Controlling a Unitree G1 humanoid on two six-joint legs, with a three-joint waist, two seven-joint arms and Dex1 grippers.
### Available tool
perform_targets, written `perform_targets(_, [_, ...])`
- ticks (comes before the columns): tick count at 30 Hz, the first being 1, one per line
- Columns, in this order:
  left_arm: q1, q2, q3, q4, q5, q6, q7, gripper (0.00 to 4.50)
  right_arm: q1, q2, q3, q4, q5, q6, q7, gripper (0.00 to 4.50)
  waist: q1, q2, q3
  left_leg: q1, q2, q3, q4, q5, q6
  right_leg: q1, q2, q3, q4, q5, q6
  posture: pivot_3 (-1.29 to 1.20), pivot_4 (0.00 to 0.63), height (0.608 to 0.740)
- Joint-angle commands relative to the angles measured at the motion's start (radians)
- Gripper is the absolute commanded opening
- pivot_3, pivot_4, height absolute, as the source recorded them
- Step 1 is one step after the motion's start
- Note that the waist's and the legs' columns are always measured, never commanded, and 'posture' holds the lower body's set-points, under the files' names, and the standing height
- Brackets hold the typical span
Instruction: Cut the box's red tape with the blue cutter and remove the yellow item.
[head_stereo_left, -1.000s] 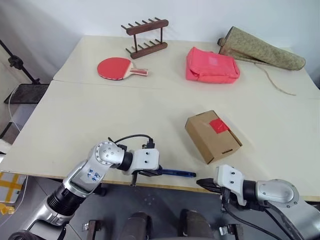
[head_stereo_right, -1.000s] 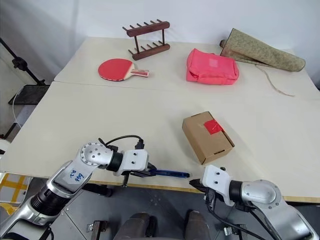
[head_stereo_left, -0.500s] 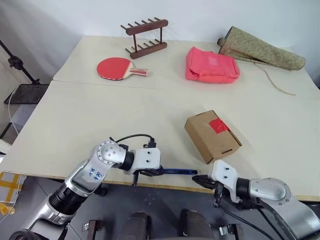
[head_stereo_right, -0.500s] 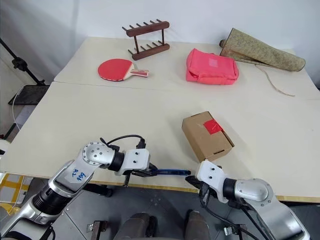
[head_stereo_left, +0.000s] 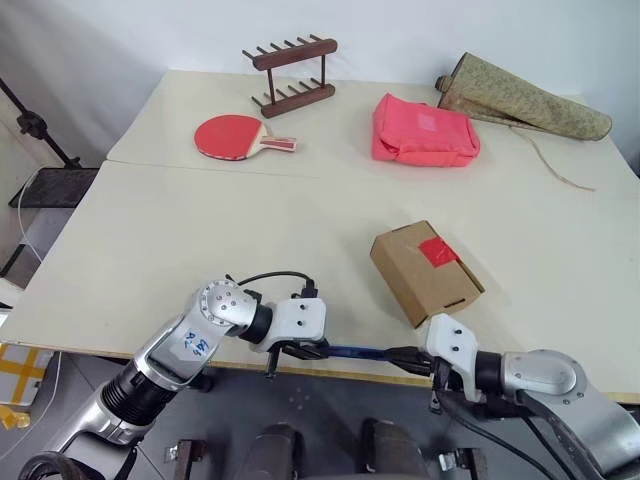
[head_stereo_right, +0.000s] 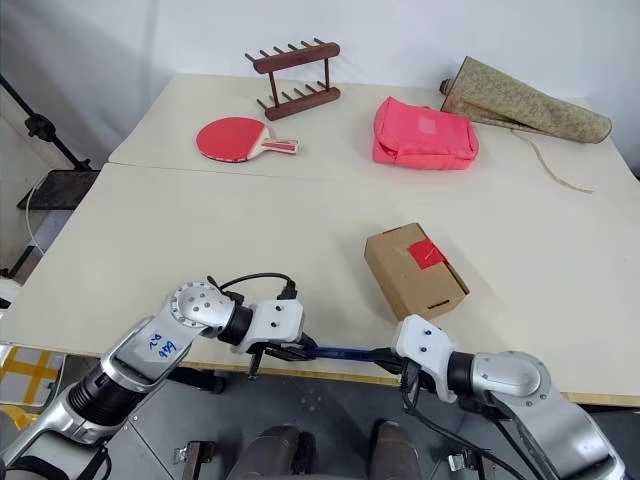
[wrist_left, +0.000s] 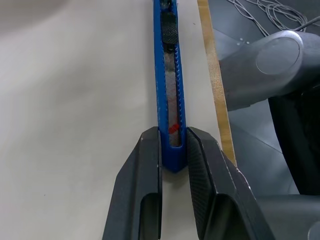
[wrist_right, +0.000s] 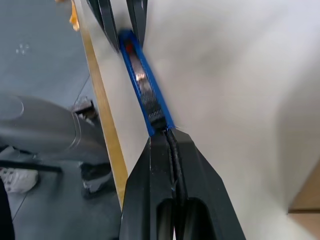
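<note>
The brown box (head_stereo_left: 425, 272) lies closed on the table's near right, with the red tape (head_stereo_left: 437, 251) across its flap edge. At the table's front edge my left gripper (head_stereo_left: 316, 350) is shut on one end of the blue cutter (head_stereo_left: 352, 352), which lies flat along the edge; the left wrist view shows both fingers (wrist_left: 147, 160) clamping the cutter (wrist_left: 167, 75). My right gripper (head_stereo_left: 398, 354) is shut, its tips (wrist_right: 167, 140) meeting the cutter's (wrist_right: 145, 87) other end. The yellow item is on the floor to the left of the table.
At the table's (head_stereo_left: 200, 230) far side lie a red table-tennis paddle (head_stereo_left: 230, 135), a wooden rack (head_stereo_left: 290, 75), a pink fabric pouch (head_stereo_left: 425, 130) and a rolled cloth bag (head_stereo_left: 520, 100). The cutter lies just inside the front edge (wrist_left: 215, 90).
My right gripper's tips have closed the small gap and now meet the cutter's free end. The left gripper keeps its hold in the same spot.
</note>
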Motion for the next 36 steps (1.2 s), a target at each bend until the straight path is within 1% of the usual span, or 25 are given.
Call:
perform_targets(1, [-0.008,0.003,-0.034,-0.015,0.0,0.001,-0.015,0.41,0.006,-0.009,0.013,-0.013,-0.016,0.025,-0.016,0.04,0.0,0.0,0.0,0.0,0.0,0.0,0.0,0.0,0.0,0.0,0.0,0.0,0.0,0.0,0.0,0.0,0.15,0.74])
perform_targets(9, [-0.011,0.003,-0.036,-0.004,0.005,-0.01,-0.009,0.41,-0.005,-0.002,0.046,-0.003,-0.033,0.048,-0.035,0.04,0.001,0.0,0.0,0.0,0.0,0.0,0.0,0.0,0.0,0.0,0.0,0.0,0.0,0.0,0.0,0.0,0.15,0.74])
perform_targets(19, [-0.012,-0.002,-0.042,0.003,0.008,-0.015,-0.005,0.41,-0.079,0.09,0.145,-0.029,-0.027,0.127,-0.102,0.04,0.0,0.0,-0.001,0.001,0.0,-0.001,0.0,0.0,0.0,0.0,0.0,0.001,0.0,0.0,0.0,0.0,0.15,0.74])
perform_targets(27, [-0.01,-0.002,-0.047,0.008,0.009,-0.021,-0.006,0.41,-0.1,0.112,0.155,-0.037,-0.008,0.154,-0.114,0.04,-0.002,0.001,-0.001,0.001,0.0,-0.001,0.0,0.0,0.0,0.001,0.0,0.0,0.0,0.0,0.0,0.0,0.15,0.74])
perform_targets(30, [0.002,0.005,-0.037,0.007,0.009,-0.04,-0.002,0.41,-0.061,0.098,0.094,-0.083,0.059,0.166,-0.091,0.04,0.0,0.001,-0.001,0.001,0.0,-0.001,0.0,0.001,0.0,0.001,0.0,0.001,0.0,0.0,0.0,0.0,0.15,0.74])
perform_targets(31, [0.008,0.008,-0.03,0.01,0.012,-0.057,0.004,0.41,-0.041,0.094,0.062,-0.098,0.088,0.173,-0.086,0.04,0.001,0.001,-0.001,0.001,0.0,-0.001,0.0,0.001,0.0,0.0,0.0,0.0,0.0,0.0,0.0,0.0,0.15,0.74])
perform_targets(32, [0.021,0.015,-0.015,0.016,0.013,-0.097,0.012,0.41,-0.005,0.092,-0.003,-0.125,0.158,0.196,-0.073,0.04,0.001,0.001,-0.001,0.001,0.0,-0.001,0.0,0.001,0.0,0.0,0.0,0.001,0.0,0.0,0.0,0.0,0.15,0.74])
perform_targets(33, [0.04,0.022,0.01,0.025,0.012,-0.152,0.024,0.41,0.034,0.115,-0.106,-0.153,0.252,0.199,-0.074,0.2,0.001,0.001,-0.001,0.001,0.0,-0.001,0.0,0.001,0.0,0.0,0.0,0.001,0.0,0.0,0.0,0.0,0.15,0.74])
perform_targets(35, [0.078,0.029,0.062,0.041,0.0,-0.288,0.045,0.41,0.101,0.127,-0.287,-0.189,0.489,0.299,-0.105,0.6,0.0,0.001,-0.001,0.0,0.0,-0.001,0.0,0.001,0.0,0.0,-0.001,0.002,0.0,0.0,0.0,0.0,0.15,0.74])
perform_targets(36, [0.093,0.026,0.088,0.047,-0.008,-0.326,0.059,0.41,0.124,0.133,-0.347,-0.192,0.587,0.344,-0.146,0.96,0.0,0.001,-0.001,0.0,0.001,-0.002,-0.001,0.0,0.0,0.0,-0.001,0.003,0.0,0.0,0.0,0.0,0.15,0.74])
